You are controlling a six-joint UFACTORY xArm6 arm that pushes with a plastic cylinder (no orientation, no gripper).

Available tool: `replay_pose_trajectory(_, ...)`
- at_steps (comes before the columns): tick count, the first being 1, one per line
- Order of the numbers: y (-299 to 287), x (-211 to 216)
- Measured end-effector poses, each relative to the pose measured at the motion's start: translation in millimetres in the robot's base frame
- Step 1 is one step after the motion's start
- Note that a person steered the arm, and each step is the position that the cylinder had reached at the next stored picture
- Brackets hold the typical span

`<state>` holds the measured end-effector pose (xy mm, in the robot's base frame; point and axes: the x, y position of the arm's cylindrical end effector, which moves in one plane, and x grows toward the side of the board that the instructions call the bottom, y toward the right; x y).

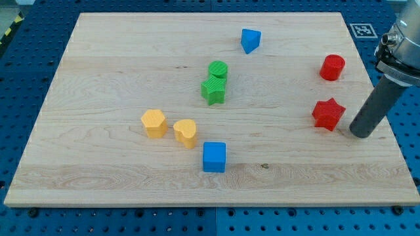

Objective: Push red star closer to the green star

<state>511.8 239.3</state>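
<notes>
The red star (328, 113) lies near the view's right side of the wooden board (118, 59). The green star (213, 90) lies near the board's middle, touching a green cylinder (218, 69) just above it. My tip (359, 134) rests on the board just right of the red star and slightly below it, a small gap apart from it. The dark rod rises from the tip toward the view's upper right.
A red cylinder (333, 67) stands above the red star. A blue pointed block (250, 40) is near the top. A yellow hexagon (154, 122), a yellow rounded block (186, 132) and a blue cube (214, 157) lie lower left of the green star.
</notes>
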Motion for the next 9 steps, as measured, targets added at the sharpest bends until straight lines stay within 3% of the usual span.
replay_pose_trajectory(9,-62,-10)
